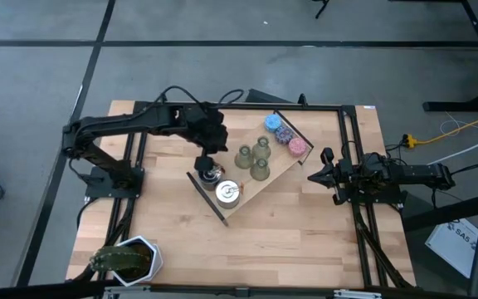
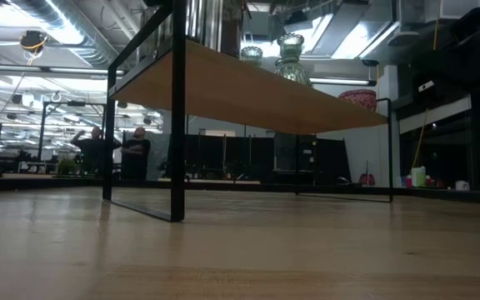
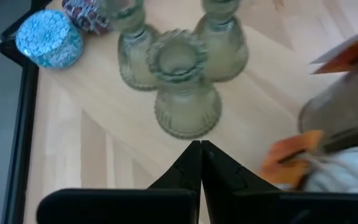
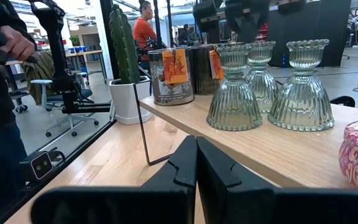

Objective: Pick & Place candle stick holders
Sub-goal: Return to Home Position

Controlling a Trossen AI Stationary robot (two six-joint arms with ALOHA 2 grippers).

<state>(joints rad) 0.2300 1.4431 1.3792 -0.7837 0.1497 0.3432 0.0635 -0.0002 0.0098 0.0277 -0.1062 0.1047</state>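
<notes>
Three ribbed, greenish glass candle stick holders (image 1: 256, 158) stand close together on their wide bases, on a raised wooden shelf (image 1: 265, 188) that sits slantwise on the table. In the right wrist view the candle stick holders (image 4: 234, 87) stand in a triangle. My left gripper (image 3: 199, 155) is shut and hovers above the shelf, just short of the nearest holder (image 3: 184, 87), touching nothing. My left gripper (image 1: 203, 164) shows beside the tins in the high view. My right gripper (image 1: 312, 176) waits shut at the table's right side, pointing level at the shelf.
Two silver tins (image 1: 220, 183) with orange labels stand on the shelf's near-left end. Three glittery pucks (image 1: 285, 135) lie at its far-right end. A potted cactus (image 1: 127, 259) stands at the table's near-left corner. A person (image 4: 5, 93) stands beyond the table.
</notes>
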